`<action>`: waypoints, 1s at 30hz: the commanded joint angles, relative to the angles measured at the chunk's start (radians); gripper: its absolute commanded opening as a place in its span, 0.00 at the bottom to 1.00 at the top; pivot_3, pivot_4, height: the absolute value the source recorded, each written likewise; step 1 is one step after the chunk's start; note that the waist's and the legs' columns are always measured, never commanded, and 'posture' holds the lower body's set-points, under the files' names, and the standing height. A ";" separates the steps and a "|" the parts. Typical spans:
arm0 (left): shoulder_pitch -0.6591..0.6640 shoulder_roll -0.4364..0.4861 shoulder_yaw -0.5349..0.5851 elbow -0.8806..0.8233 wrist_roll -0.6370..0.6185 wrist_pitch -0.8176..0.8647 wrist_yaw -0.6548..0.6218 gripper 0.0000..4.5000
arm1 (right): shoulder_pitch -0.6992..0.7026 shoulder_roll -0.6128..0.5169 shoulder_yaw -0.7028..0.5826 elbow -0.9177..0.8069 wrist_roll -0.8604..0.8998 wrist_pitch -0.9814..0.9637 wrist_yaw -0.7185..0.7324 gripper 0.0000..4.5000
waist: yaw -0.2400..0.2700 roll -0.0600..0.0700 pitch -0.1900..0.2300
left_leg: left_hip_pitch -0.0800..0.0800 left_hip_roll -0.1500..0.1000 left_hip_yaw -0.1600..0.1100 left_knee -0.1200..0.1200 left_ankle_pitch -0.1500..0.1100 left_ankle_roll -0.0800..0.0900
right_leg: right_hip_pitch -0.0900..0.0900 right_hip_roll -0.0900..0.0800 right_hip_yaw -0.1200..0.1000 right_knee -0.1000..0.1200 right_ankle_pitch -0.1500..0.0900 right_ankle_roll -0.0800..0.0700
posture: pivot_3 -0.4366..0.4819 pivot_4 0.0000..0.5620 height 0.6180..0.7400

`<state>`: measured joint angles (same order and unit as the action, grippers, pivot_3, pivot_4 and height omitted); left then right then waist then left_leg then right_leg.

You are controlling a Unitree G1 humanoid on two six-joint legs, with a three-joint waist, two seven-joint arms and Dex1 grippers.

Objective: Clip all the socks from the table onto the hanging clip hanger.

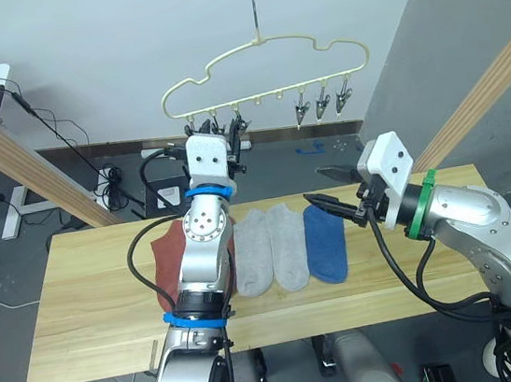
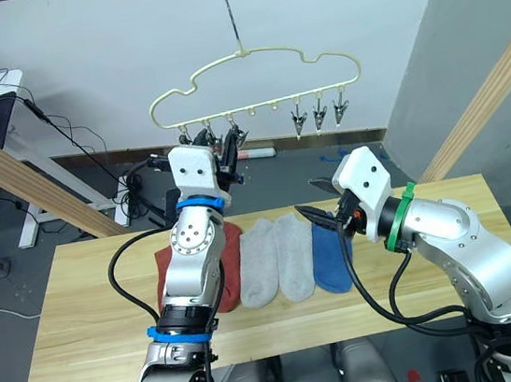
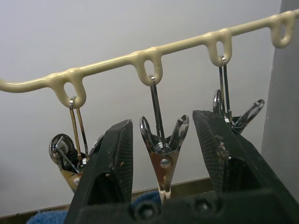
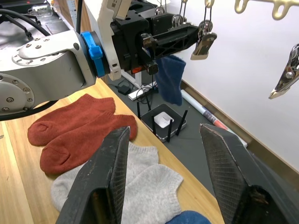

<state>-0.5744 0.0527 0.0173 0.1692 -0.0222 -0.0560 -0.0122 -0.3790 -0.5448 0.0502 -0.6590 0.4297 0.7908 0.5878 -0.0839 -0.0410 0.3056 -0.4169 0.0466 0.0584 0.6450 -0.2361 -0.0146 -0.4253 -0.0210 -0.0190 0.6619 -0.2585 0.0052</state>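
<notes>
Left eye view, near to far: table carries five socks in a row — two rust-red socks partly behind the left arm, two grey socks, then one blue sock lying flat at the right end.

Right gripper hovers well above the blue sock on the table, jaws spread, nothing in them.

Left gripper is raised to the clip hanger, at the left-hand group of clips. In the left wrist view its two fingers stand apart on either side of the middle clip, not touching it — that clip looks closed on blue fabric. The second blue sock hangs just below the left gripper in the right wrist view; the middle clip seems to hold it up. Three clips at the right end hang free.

Risks from here:
- Hanger swings on a single hook — any sideways push from the left fingers shifts the clips and the squeeze misses.
- If the hanging sock is only shallowly caught, a bump drops it to the floor beyond the table.
- Right gripper's descent could bunch the blue sock against the neighbouring grey one and lift both.
</notes>
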 commanded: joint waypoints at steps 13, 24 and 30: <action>0.001 0.007 -0.001 -0.068 0.005 0.001 -0.009 0.02 | 0.005 0.042 -0.019 -0.008 0.023 -0.084 -0.008 0.55 | 0.000 0.000 0.000 | 0.000 0.000 0.000 0.000 0.000 0.000 | 0.000 0.000 0.000 0.000 0.000 0.000 | 0.25 0.59 1.00; 0.014 0.052 0.004 -0.137 -0.071 0.071 -0.120 0.02 | 0.102 0.111 0.052 0.102 -0.119 -0.130 -0.164 1.00 | 0.001 0.000 0.000 | 0.000 0.000 0.000 0.000 0.000 -0.001 | 0.000 0.000 0.000 0.000 0.000 0.001 | 0.28 0.60 1.00; 0.010 0.099 0.026 -0.187 -0.169 0.159 -0.233 0.02 | 0.168 0.223 0.144 0.414 -0.296 -0.296 -0.298 1.00 | 0.002 0.001 0.001 | 0.000 0.000 0.001 0.000 0.002 -0.004 | -0.001 0.000 0.001 0.001 0.000 0.001 | 0.30 0.60 1.00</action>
<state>-0.5551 0.1404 0.0340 0.0443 -0.1425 0.0812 -0.2007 -0.2232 -0.3479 0.1778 -0.3393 0.1883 0.5775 0.3344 -0.0823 -0.0399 0.3062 -0.4166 0.0469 0.0596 0.6447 -0.2337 -0.0187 -0.4260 -0.0210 -0.0179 0.6625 -0.2589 0.0059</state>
